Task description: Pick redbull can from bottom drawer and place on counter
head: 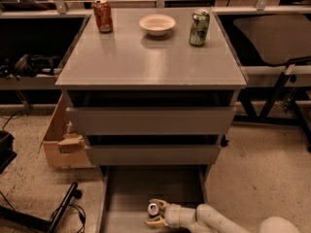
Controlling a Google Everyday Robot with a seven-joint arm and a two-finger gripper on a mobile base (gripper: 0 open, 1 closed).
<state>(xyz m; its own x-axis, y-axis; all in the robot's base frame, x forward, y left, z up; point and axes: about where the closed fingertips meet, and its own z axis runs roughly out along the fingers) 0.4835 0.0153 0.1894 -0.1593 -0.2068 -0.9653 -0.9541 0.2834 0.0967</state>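
Observation:
The redbull can [153,208] stands upright in the pulled-out bottom drawer [127,191], and only its shiny silver top shows clearly. My gripper [155,212] reaches into the drawer from the lower right. It is open, with one fingertip [157,202] behind the can and the other in front of it, so the can sits between them. The grey counter [146,57] is the cabinet's flat top, well above the drawer.
On the counter stand a red-orange can [102,15] at the back left, a white bowl [157,24] at the back middle and a green can [199,28] at the back right. The two upper drawers [150,120] are slightly open. A cardboard box [60,140] sits on the floor to the left.

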